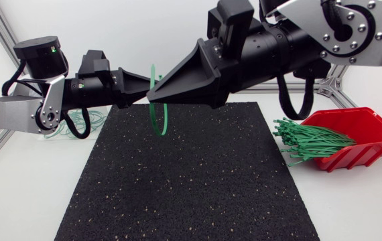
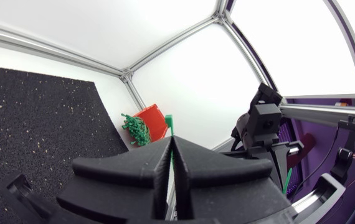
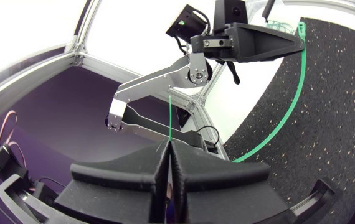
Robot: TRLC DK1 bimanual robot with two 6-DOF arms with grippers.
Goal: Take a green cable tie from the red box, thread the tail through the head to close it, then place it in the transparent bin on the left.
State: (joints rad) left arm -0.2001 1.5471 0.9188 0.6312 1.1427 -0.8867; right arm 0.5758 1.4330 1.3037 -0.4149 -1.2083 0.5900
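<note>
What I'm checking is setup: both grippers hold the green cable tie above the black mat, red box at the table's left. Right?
No: the head view shows the red box at the table's right. The left gripper and right gripper do hold the green cable tie above the black mat.
</note>
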